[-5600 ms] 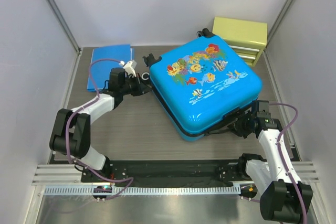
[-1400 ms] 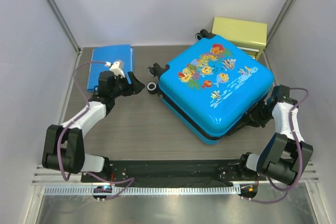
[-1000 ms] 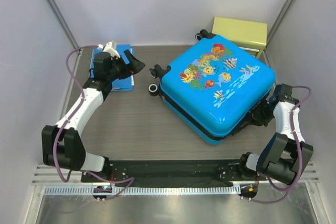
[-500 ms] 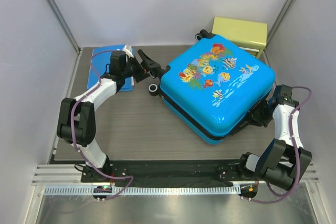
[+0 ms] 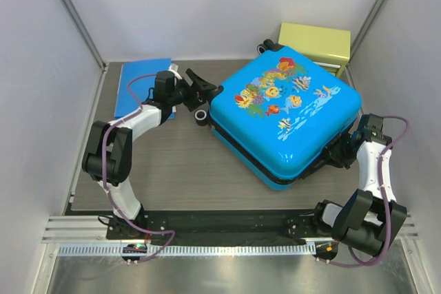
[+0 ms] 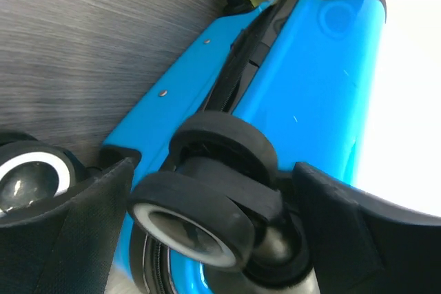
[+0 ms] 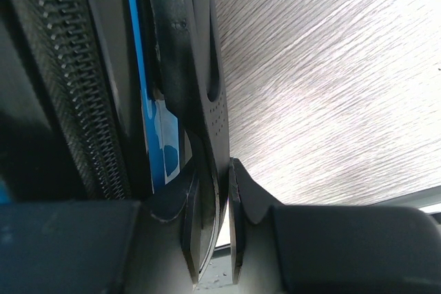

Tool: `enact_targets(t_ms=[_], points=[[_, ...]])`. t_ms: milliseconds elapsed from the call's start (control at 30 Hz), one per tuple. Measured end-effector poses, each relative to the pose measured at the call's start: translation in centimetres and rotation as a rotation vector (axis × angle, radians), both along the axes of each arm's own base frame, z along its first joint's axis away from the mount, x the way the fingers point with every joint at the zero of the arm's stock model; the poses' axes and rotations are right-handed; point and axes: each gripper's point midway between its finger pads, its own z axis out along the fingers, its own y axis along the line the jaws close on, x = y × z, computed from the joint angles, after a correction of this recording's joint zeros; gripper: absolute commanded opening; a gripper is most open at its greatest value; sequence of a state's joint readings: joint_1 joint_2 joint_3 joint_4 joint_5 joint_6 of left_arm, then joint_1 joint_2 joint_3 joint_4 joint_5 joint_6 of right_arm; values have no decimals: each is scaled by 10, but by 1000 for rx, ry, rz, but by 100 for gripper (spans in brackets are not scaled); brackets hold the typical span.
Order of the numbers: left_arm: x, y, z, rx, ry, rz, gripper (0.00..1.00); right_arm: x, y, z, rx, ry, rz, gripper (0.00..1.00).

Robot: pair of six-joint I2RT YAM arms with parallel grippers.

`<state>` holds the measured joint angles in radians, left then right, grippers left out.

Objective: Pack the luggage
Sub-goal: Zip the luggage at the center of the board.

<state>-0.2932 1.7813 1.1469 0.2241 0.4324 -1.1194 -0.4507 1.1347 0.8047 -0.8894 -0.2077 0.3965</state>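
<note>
The luggage (image 5: 286, 118) is a bright-blue hard case with fish prints, lying flat and closed right of the middle. My left gripper (image 5: 204, 91) is at its left corner, open, with its fingers on either side of a black double wheel (image 6: 207, 201). The blue shell (image 6: 310, 80) fills that wrist view behind the wheel. My right gripper (image 5: 342, 153) is at the case's right side, shut on the black handle (image 7: 182, 67). Beside the handle run the zipper (image 7: 55, 67) and a strip of blue shell (image 7: 134, 46).
A flat blue folder (image 5: 141, 87) lies at the back left, behind my left arm. A yellow-green drawer box (image 5: 315, 45) stands at the back right, against the case's far corner. A second wheel (image 5: 200, 115) sticks out just below my left gripper. Grey walls close in both sides.
My left arm has swung from over the blue folder to the case's left corner, jaws open round the wheel. The case and my right arm have shifted to the right over the last few seconds.
</note>
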Motion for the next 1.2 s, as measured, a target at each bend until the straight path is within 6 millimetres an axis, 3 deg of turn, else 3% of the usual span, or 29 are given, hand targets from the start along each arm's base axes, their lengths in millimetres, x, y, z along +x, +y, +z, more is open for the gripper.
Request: enact_targets(t_ms=[33, 67, 133, 167, 400, 567, 667, 700, 767, 800, 867, 967, 1200], points=[[1, -1, -1, -3, 6, 5, 53, 0, 0, 0, 0, -2, -1, 1], [1, -2, 0, -18, 10, 8, 28, 0, 0, 0, 0, -2, -2, 1], [2, -3, 1, -35, 26, 21, 3, -2, 1, -1, 1, -1, -3, 1], [2, -4, 1, -40, 30, 21, 0, -2, 2, -2, 3, 1, -4, 1], [1, -3, 4, -53, 10, 49, 0, -3, 2, -2, 6, 2, -6, 1], [-12, 3, 7, -29, 4, 90, 0, -5, 3, -3, 9, 11, -4, 2], [-20, 7, 10, -14, 11, 105, 0, -7, 4, -4, 10, 17, 1, 10], [-22, 8, 17, -17, -3, 113, 0, -7, 4, -4, 10, 19, 1, 23], [-25, 12, 31, -20, -35, 128, 0, -7, 3, -4, 8, 20, 0, 40], [-28, 14, 36, -14, -49, 138, 0, -8, 3, -4, 7, 21, -1, 55], [-39, 21, 38, 4, -57, 161, 0, -11, -1, -1, -12, 32, -14, 67], [-47, 36, 37, 36, -58, 214, 0, -14, -10, 7, -49, 48, -36, 73], [-46, 43, 37, 49, -57, 246, 0, 12, -13, 50, -48, -92, -91, 78]])
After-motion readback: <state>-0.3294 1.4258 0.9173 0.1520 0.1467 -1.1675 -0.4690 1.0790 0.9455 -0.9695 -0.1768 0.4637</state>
